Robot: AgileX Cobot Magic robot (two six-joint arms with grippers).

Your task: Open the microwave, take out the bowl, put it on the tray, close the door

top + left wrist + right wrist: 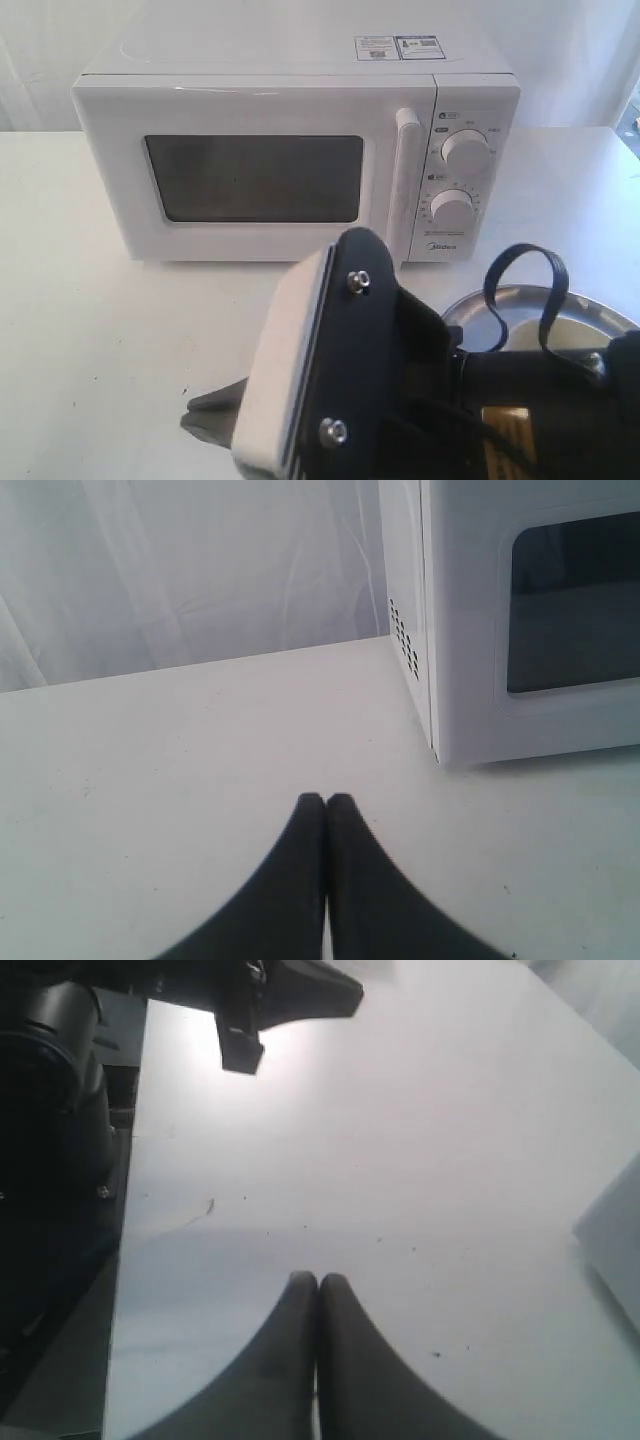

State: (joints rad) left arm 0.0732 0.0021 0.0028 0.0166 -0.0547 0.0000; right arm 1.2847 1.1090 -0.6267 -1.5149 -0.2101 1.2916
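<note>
showing one microwave point(297, 150), door point(255, 228) closed, two dials point(466, 150), one tray point(466, 303), left gripper point(326, 802) and right gripper point(318, 1280) pinched together

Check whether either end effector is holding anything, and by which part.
Nothing is held. The left end effector and the right end effector are both shut empty above the table.
</note>
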